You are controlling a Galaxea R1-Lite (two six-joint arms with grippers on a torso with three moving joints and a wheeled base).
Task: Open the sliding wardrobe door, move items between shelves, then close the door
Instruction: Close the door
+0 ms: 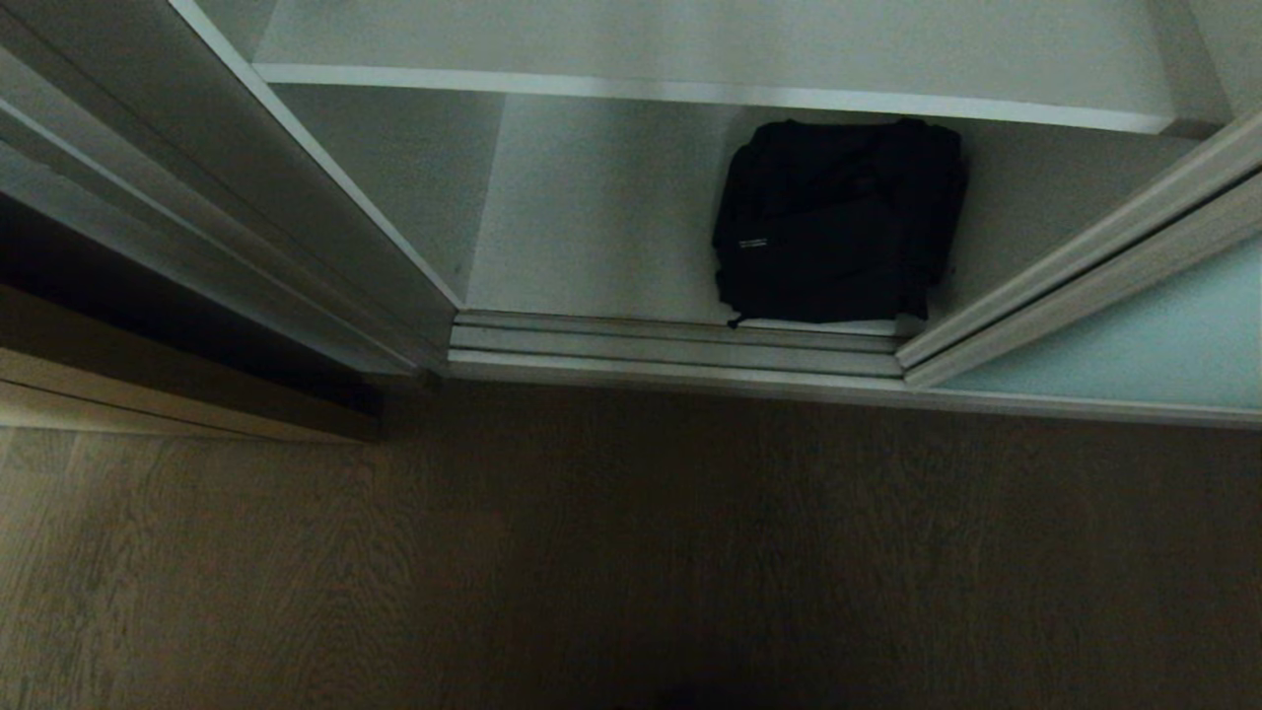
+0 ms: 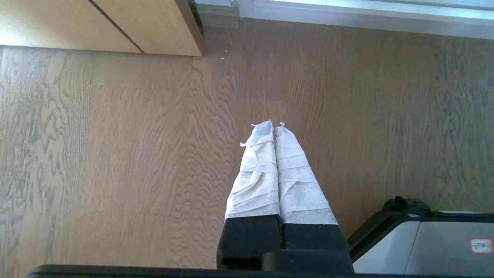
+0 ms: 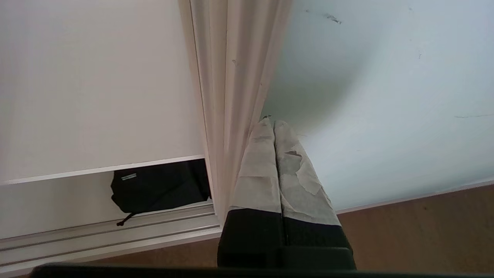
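The sliding wardrobe door (image 1: 1134, 335) stands at 3 o'clock in the head view, the wardrobe open beside it. The black bag (image 1: 838, 222) lies on the bottom shelf (image 1: 592, 247), near 1 o'clock. The right gripper (image 3: 273, 123), fingers together and empty, is at the door's frame edge. The left gripper (image 2: 274, 125), fingers together, hangs over the wooden floor (image 2: 115, 154).
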